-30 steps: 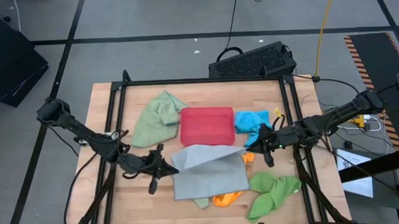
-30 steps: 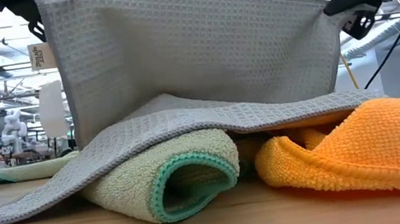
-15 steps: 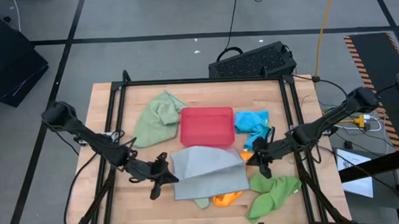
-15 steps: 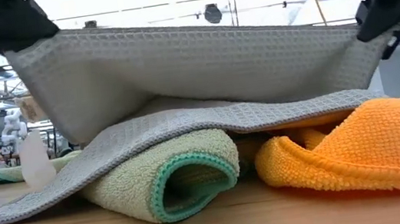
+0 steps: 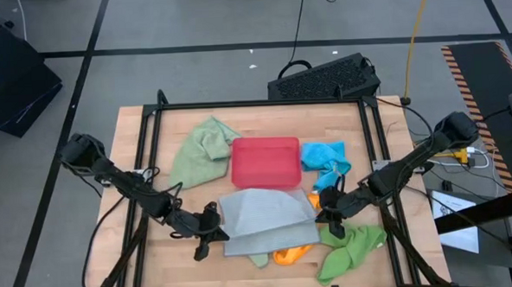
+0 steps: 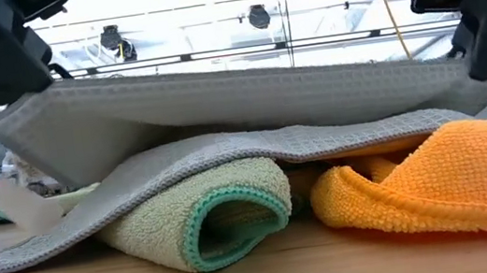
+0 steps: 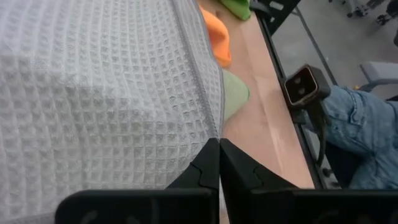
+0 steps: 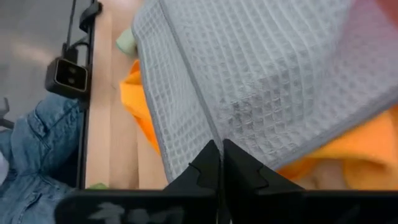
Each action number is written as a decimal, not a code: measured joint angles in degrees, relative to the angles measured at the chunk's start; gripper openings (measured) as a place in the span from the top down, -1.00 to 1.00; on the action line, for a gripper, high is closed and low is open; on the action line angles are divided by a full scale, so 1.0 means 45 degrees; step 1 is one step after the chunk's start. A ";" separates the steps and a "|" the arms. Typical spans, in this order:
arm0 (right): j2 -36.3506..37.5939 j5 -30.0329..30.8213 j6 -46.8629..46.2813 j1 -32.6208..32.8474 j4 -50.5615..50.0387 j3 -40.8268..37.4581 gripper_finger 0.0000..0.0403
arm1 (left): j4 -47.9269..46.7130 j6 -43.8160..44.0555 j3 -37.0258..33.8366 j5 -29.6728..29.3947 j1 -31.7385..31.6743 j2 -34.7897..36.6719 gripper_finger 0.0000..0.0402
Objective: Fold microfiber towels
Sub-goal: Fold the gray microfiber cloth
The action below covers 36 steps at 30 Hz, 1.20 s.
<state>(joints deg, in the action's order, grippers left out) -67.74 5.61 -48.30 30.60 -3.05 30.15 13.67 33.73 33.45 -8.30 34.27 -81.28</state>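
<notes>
The grey-blue towel [image 5: 263, 214], at lower centre of the high view, has been lowered since a second ago, its raised half now nearly flat. Its corners are pinched by the left gripper [image 5: 217, 235] and the right gripper [image 5: 321, 212], both pressed together on it.

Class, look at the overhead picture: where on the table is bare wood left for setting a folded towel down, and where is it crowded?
Bare wood: the far strip of the table beyond the red tray, and the near left corner. Crowded: the near middle and right, where the grey towel lies over the orange towel beside the bright green towel.
</notes>
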 joint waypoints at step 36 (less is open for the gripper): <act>-0.2279 0.2928 -0.3121 0.3268 0.1156 -0.0005 0.48 | -0.0028 0.0890 0.0019 -0.5499 0.3516 -0.0502 0.21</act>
<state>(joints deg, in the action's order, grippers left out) -78.00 18.79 -62.34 45.30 2.15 30.13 13.54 37.74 33.54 -33.05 50.09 -83.54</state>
